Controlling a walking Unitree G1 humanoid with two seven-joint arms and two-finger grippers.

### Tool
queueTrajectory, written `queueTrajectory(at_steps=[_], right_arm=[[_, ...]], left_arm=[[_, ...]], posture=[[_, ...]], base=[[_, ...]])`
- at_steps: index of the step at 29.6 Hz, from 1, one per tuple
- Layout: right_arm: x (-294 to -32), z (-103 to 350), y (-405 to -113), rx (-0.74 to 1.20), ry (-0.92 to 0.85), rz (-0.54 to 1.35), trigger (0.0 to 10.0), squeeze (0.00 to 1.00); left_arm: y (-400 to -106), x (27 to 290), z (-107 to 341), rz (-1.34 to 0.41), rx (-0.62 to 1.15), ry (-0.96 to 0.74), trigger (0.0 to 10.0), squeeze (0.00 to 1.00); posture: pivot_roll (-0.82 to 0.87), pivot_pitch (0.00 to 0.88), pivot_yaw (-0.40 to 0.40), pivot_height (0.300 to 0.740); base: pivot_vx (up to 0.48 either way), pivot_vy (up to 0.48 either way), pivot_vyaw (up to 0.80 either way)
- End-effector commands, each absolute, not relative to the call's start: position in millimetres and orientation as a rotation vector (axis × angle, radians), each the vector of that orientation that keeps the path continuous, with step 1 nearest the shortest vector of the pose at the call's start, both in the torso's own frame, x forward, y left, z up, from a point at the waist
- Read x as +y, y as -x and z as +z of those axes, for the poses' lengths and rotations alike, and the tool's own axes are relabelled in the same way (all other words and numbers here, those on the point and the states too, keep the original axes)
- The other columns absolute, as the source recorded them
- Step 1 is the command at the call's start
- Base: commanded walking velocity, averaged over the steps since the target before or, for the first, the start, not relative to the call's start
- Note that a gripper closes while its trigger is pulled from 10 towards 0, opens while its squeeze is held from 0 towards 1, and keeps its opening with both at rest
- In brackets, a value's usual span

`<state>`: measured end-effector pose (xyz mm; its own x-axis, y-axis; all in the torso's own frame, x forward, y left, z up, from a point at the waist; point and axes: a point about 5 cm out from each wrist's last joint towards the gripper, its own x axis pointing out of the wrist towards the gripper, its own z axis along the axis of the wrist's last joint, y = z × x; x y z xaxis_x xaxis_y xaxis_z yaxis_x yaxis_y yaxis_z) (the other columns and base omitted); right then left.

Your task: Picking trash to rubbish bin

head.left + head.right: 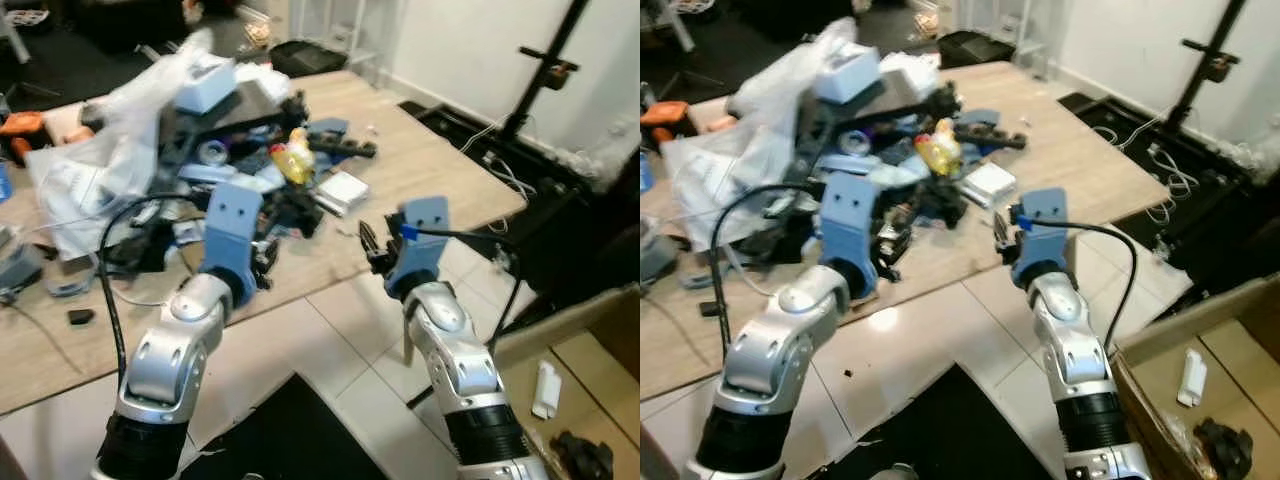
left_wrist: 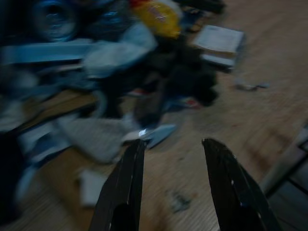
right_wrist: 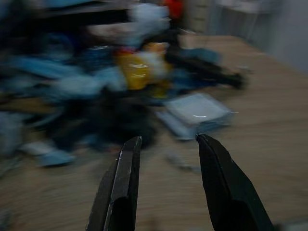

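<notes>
Both grippers are held open and empty at the near edge of the wooden board [image 1: 440, 170]: left gripper [image 2: 171, 180] fingers parted just short of the trash pile [image 1: 215, 150], right gripper [image 3: 166, 185] likewise, facing a white flat packet [image 3: 197, 111]. A single loose piece at the pile's fringe is best singled out, judged safer than the tangle. The cardboard bin [image 1: 1160, 375] lies to the robot's right, on the floor.

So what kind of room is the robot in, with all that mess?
Probably a home room used as a workspace. A heap of trash lies on a wooden table, beside white floor tiles, cables along the wall, and a cardboard box.
</notes>
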<state>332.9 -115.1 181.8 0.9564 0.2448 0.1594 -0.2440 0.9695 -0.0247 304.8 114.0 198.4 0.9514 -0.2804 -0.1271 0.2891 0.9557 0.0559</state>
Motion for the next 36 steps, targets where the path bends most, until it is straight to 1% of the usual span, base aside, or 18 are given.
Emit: queueTrajectory(at_steps=[1, 9, 22, 27, 31, 34, 36], right_arm=[[-117.4, 178.3, -331.6, -0.15, 0.011, 0.242, 10.0, 0.0], [-117.0, 177.9, -331.3, -0.149, 0.011, 0.243, 10.0, 0.0], [-117.6, 177.1, -330.3, -0.145, 0.011, 0.24, 10.0, 0.0], [-117.5, 177.1, -329.8, -0.143, 0.01, 0.24, 10.0, 0.0], [-119.7, 175.8, -326.8, -0.141, -0.001, 0.218, 10.0, 0.0], [-124.6, 173.3, -323.7, -0.127, -0.039, 0.187, 10.0, 0.0], [-125.2, 172.3, -323.0, -0.118, -0.033, 0.187, 10.0, 0.0]], left_arm=[[-302.6, 112.2, 196.3, -0.301, 0.141, -0.068, 10.0, 0.0], [-305.1, 117.7, 196.8, -0.243, 0.132, -0.098, 10.0, 0.0], [-305.3, 117.8, 199.0, -0.23, 0.133, -0.098, 10.0, 0.0], [-305.2, 117.7, 199.4, -0.226, 0.128, -0.1, 10.0, 0.0], [-304.1, 117.0, 198.1, -0.217, 0.125, -0.11, 10.0, 0.0], [-301.8, 115.3, 196.4, -0.222, 0.135, -0.1, 10.0, 0.0], [-301.5, 115.2, 195.8, -0.223, 0.136, -0.1, 10.0, 0.0]], posture=[[0.14, 0.099, -0.031, 0.74], [0.14, 0.106, -0.031, 0.74], [0.14, 0.114, -0.032, 0.74], [0.13, 0.122, -0.032, 0.74], [0.13, 0.146, -0.028, 0.74], [0.12, 0.172, -0.024, 0.74], [0.12, 0.172, -0.024, 0.74]], base=[[0.0, 0.0, 0.8], [0.0, 0.0, 0.8], [0.0, 0.0, 0.8], [0.0, 0.0, 0.8], [0.0, 0.0, 0.8], [0.0, 0.0, 0.0], [0.0, 0.0, 0.0]])
